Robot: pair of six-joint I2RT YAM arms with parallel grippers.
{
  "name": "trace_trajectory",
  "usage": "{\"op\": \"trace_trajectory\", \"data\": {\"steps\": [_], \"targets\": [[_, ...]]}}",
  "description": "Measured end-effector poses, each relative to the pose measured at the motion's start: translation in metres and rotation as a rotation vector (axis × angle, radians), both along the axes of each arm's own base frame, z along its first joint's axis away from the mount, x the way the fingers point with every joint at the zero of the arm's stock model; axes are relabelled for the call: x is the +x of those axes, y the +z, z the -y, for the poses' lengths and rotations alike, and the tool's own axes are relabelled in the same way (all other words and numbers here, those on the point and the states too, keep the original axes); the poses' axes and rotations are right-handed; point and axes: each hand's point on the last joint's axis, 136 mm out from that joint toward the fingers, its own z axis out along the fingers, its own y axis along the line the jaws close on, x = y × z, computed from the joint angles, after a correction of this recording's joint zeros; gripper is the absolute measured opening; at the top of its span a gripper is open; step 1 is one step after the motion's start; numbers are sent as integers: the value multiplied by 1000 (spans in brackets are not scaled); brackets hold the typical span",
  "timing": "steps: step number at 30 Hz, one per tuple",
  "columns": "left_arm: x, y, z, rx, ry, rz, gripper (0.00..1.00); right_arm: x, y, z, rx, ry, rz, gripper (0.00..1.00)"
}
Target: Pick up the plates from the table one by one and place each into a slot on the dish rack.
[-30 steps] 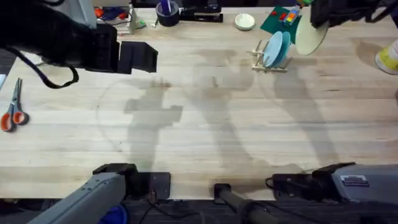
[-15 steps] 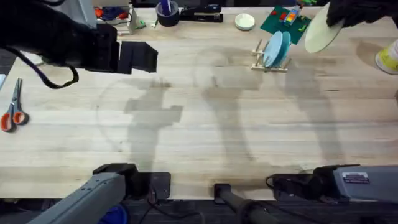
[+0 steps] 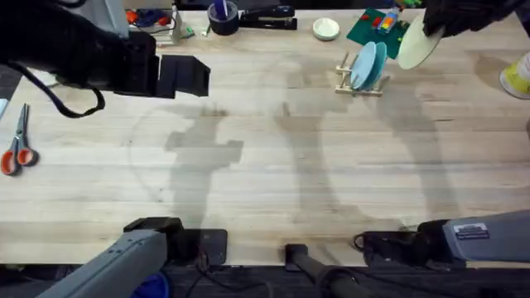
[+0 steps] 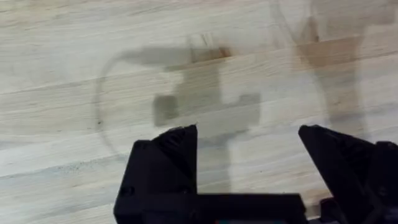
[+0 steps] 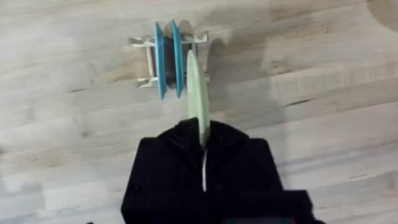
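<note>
A pale cream-yellow plate (image 3: 416, 48) hangs tilted in the air just right of the dish rack (image 3: 358, 76), with my right gripper (image 3: 436, 26) shut on its upper edge. In the right wrist view the cream plate (image 5: 198, 93) is edge-on, held between the fingers, above the rack (image 5: 171, 56). Two blue plates (image 3: 367, 64) stand upright in the rack's slots (image 5: 166, 59). My left gripper (image 3: 195, 76) hovers high over the left part of the table (image 3: 265, 165), open and holding nothing (image 4: 249, 140).
Scissors (image 3: 16, 149) lie at the table's left edge. A small white bowl (image 3: 325, 29), a green board (image 3: 377, 25), a dark cup (image 3: 222, 16) and a stapler (image 3: 269, 16) line the far edge. A yellow-white object (image 3: 517, 76) sits at the right edge.
The right gripper swung the cream plate right and up, then back left toward the rack. The left arm stayed still.
</note>
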Motion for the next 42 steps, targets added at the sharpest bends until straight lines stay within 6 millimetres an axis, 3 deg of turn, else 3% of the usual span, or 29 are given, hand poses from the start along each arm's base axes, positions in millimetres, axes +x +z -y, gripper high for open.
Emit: {"op": "trace_trajectory", "data": {"steps": [19,42], "targets": [[0,0,0,0,0,0,994,25,-32,6,-33,54,-59,31],[0,0,0,0,0,0,995,34,-29,6,-45,83,-26,31]]}}
